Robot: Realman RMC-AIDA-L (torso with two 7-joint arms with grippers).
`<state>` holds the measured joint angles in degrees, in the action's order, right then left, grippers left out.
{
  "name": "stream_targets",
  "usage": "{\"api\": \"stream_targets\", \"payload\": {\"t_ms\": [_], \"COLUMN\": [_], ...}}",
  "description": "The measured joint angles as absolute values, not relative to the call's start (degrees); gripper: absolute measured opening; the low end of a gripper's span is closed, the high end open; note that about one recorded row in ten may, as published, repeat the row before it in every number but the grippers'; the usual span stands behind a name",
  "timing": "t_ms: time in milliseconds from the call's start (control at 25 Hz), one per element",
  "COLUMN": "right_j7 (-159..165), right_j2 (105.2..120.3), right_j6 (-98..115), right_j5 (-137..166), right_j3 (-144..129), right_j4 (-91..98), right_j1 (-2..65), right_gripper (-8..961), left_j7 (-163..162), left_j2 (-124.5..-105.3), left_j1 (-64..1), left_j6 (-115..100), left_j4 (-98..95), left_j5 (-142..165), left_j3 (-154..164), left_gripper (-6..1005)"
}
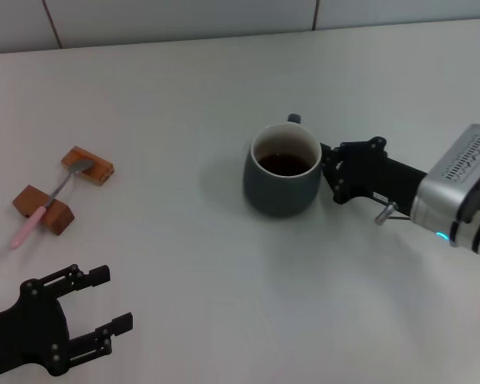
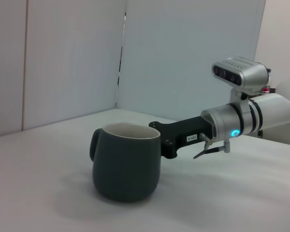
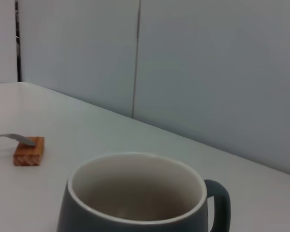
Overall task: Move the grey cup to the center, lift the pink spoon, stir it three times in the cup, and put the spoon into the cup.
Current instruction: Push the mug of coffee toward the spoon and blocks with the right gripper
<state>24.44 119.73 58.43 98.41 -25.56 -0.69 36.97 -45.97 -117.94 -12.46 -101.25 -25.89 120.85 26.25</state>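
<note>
The grey cup (image 1: 282, 170) stands upright near the middle of the table with dark liquid inside and its handle toward the far side; it also shows in the left wrist view (image 2: 125, 164) and the right wrist view (image 3: 135, 203). My right gripper (image 1: 331, 174) is nearly shut, its black fingers against the cup's right side. The pink spoon (image 1: 44, 210) lies at the far left across two wooden blocks, metal bowl on the farther one. My left gripper (image 1: 112, 298) hovers open and empty at the near left, in front of the spoon.
Two brown wooden blocks (image 1: 88, 166) (image 1: 44, 208) hold the spoon up off the table. A white tiled wall (image 1: 224, 16) runs along the table's far edge. The right arm's silver wrist (image 1: 464, 192) reaches in from the right.
</note>
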Motion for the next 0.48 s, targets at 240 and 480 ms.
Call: {"api": "stream_targets", "payload": {"t_ms": [240,480], "right_j7": [24.31,24.28], "right_j2": [119.73,119.78], "right_j6": [56.44,54.82], "right_j5": [98.32,98.48], "right_j3": [-25.43,-25.40], "right_j4": [-3.72,-6.99], "right_j1": [40.71,44.78], "right_gripper": [41,43], "left_j7": [-45.89,-45.72], "left_j2": [-117.85,-117.77], "left_j1": [-12.23,-12.05], "left_j6": [-101.62,-101.83], "left_j4": [-25.93,-25.93], "left_j5": [120.85,120.85], "left_j3": [25.71,25.66], "left_gripper": [705,704]}}
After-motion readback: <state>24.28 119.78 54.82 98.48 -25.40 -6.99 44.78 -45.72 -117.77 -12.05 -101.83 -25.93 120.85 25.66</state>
